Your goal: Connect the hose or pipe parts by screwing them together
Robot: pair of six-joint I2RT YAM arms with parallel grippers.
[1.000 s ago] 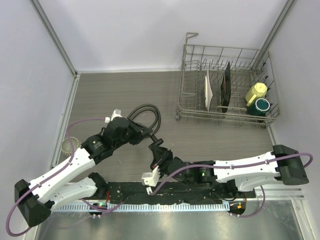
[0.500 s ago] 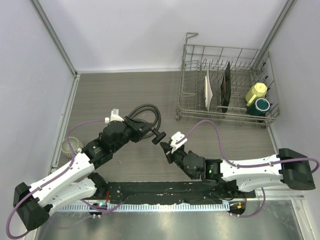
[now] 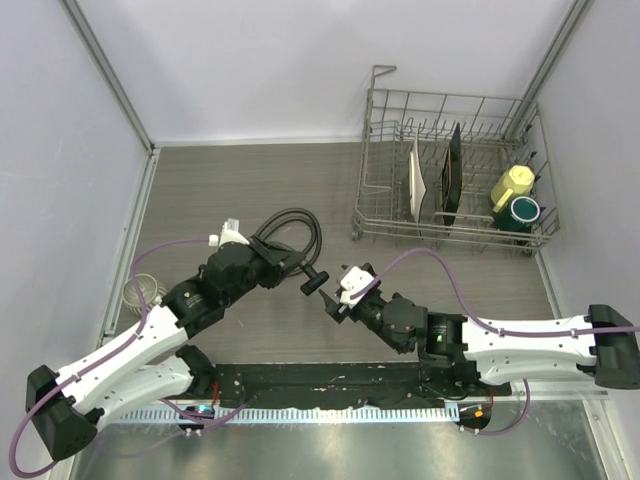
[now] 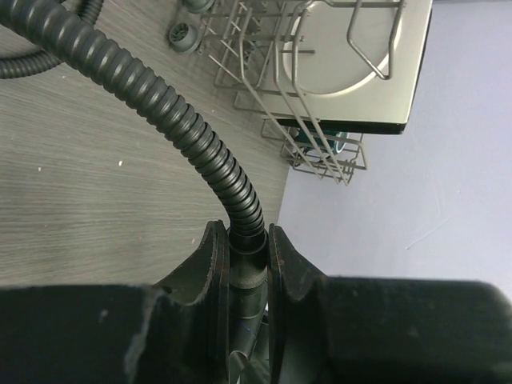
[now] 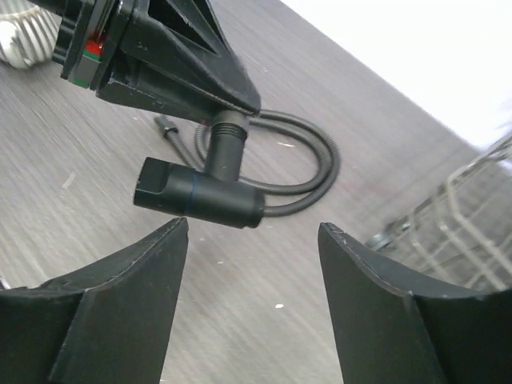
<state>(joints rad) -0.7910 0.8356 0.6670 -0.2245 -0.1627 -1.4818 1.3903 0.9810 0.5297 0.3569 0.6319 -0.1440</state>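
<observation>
A long black ribbed flexible hose (image 4: 164, 100) is lying looped left of centre, its raised end carrying a small black T-shaped nozzle fitting (image 5: 196, 202).

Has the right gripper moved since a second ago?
Yes. The right gripper, now open, has backed off the nozzle fitting, shifting slightly right toward the dish rack.
</observation>
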